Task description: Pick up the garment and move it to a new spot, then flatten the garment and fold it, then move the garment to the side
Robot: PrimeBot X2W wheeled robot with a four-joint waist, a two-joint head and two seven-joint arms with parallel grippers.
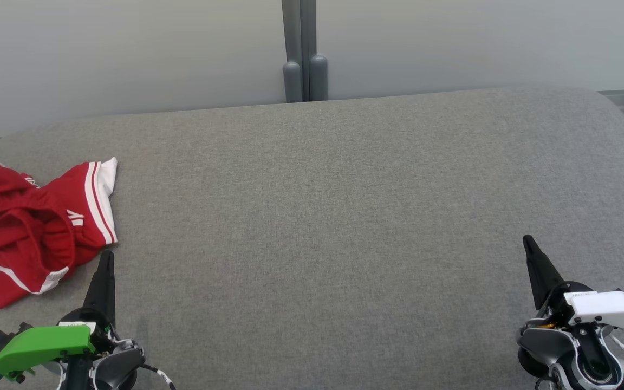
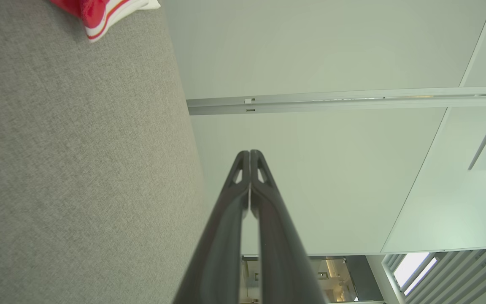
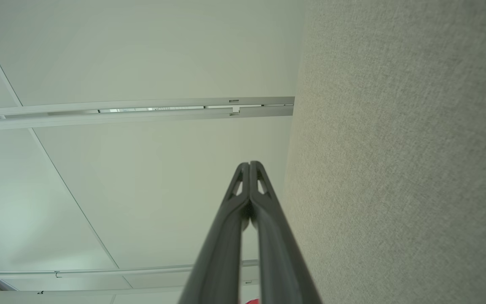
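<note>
red cloth striped white, the garment lay crumpled at the left edge of the head view on the grey bench, just up and left of the left gripper, which was pressed together and empty. the right gripper, likewise closed on nothing, sat well apart at lower right, so the left arm was judged nearer. in the left wrist view the garment showed at upper left, clear of the fingertips. in the right wrist view the fingers met beside bare bench.
</note>
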